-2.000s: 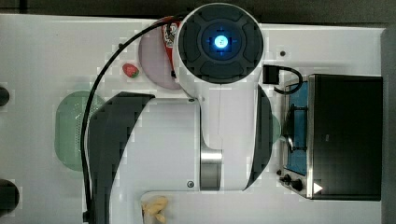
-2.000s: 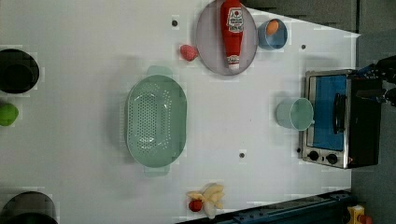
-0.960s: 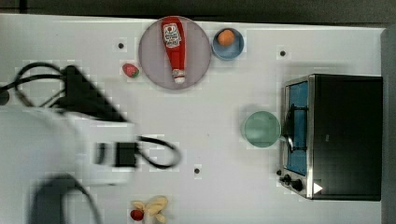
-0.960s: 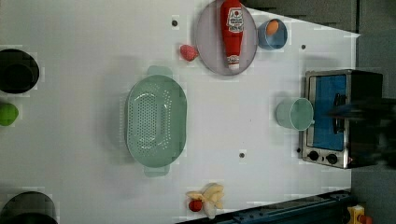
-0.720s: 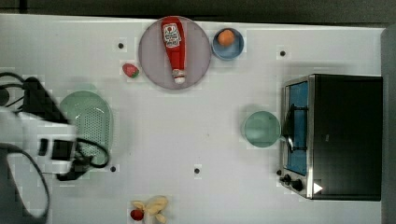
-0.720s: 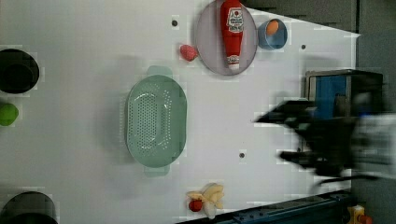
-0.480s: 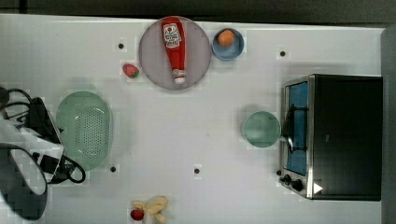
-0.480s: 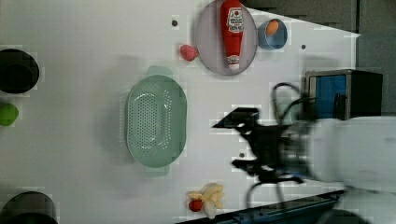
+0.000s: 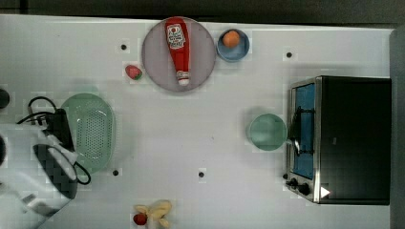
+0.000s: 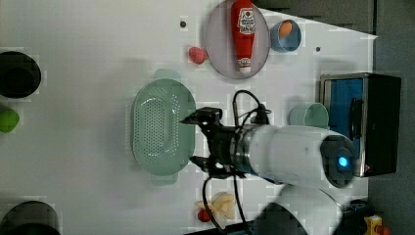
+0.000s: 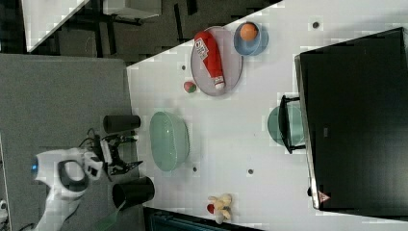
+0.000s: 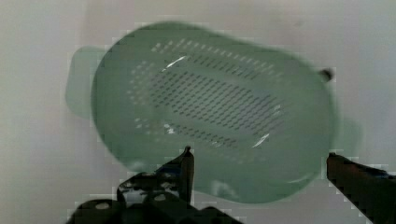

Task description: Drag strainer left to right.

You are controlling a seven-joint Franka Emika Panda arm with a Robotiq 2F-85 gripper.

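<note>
While the arm sits at the top view's left edge, its gripper [image 10: 192, 139] hangs over the long side of the strainer [image 9: 92, 132], fingers spread wide apart and holding nothing; in the left view one fingertip [image 10: 187, 119] points at the strainer's rim from the left view's right, the other lies lower by the same rim, contact can't be told. Strainer is the pale mint oval with the dotted centre, flat on the white table [image 9: 200, 119], at the top view's left, well apart from everything else. In the wrist view the strainer [image 12: 210, 109] lies just beyond the two dark fingers, one finger [image 12: 186, 168] over its near rim, the other off past its end. Moving right in the top view: small red strawberry-like toy [image 9: 133, 72] just beside a grey round plate [image 9: 157, 57], red ketchup bottle [image 9: 177, 47] lying on that plate, blue bowl [image 9: 239, 50] with an orange ball [image 9: 230, 38] in it just beside the plate. Lower edge: yellowish toy with a red bit [image 9: 154, 212]. Further right, plain teal round bowl [image 9: 266, 132] just beside a black toaster oven [image 9: 353, 138] with a blue door, at the top view's right.
</note>
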